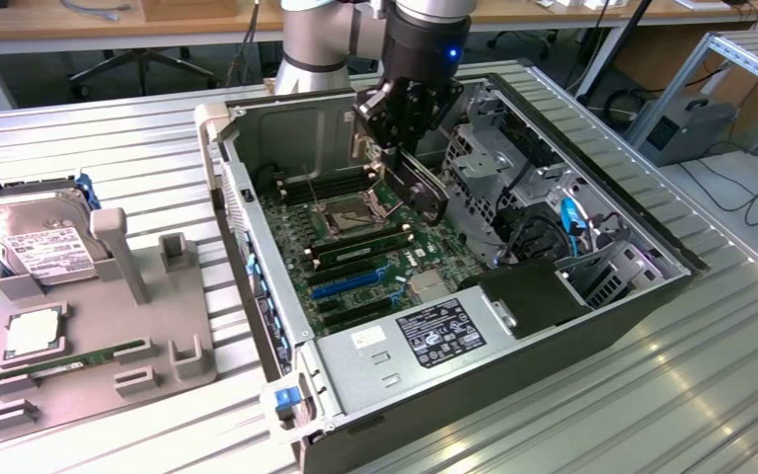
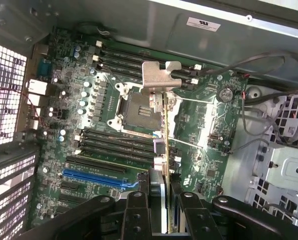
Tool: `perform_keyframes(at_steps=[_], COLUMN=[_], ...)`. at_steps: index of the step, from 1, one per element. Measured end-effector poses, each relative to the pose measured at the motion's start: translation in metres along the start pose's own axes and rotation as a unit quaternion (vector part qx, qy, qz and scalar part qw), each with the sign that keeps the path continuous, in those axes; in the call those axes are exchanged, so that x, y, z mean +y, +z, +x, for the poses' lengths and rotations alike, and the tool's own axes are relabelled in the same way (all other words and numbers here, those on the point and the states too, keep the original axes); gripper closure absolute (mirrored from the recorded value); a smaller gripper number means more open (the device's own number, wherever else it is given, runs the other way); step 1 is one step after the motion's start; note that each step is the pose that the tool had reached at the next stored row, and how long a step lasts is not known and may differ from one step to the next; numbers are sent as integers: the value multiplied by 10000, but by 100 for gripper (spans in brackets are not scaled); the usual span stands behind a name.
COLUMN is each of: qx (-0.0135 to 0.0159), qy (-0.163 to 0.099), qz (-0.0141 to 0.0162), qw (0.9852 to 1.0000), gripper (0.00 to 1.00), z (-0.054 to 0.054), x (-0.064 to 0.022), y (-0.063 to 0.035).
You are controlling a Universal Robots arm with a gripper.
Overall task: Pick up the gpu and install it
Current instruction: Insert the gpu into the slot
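Here gpu (image 1: 421,190) hangs over motherboard (image 1: 352,259), beside drive cage (image 1: 485,163)

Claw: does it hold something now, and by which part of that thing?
Yes, the claw holds the gpu, pinched on its flat faces between its silver bracket and its fan.

We see a silver boxy hard drive with a white label (image 1: 39,242) standing tilted in a grey moulded plastic holder (image 1: 155,296) at the exterior view's left. In that holder lie a square silver processor chip (image 1: 35,333) and a narrow green memory stick (image 1: 70,363). Beside it, on the ribbed metal table (image 1: 655,395), we find an open black computer case (image 1: 537,346) with its green motherboard (image 1: 352,262) and long blue slot (image 2: 94,177) exposed.
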State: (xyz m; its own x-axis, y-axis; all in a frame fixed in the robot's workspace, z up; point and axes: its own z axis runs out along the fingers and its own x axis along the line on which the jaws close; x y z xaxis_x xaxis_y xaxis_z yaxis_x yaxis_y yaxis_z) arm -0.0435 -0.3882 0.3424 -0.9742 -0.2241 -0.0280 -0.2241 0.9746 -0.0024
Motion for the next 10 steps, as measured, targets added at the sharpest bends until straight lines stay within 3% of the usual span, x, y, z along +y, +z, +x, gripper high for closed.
perform_keyframes(at_steps=[10], qx=[0], qy=[-215], qz=[-6], qw=[9998], gripper=[73], z=[0], x=[0], y=[0])
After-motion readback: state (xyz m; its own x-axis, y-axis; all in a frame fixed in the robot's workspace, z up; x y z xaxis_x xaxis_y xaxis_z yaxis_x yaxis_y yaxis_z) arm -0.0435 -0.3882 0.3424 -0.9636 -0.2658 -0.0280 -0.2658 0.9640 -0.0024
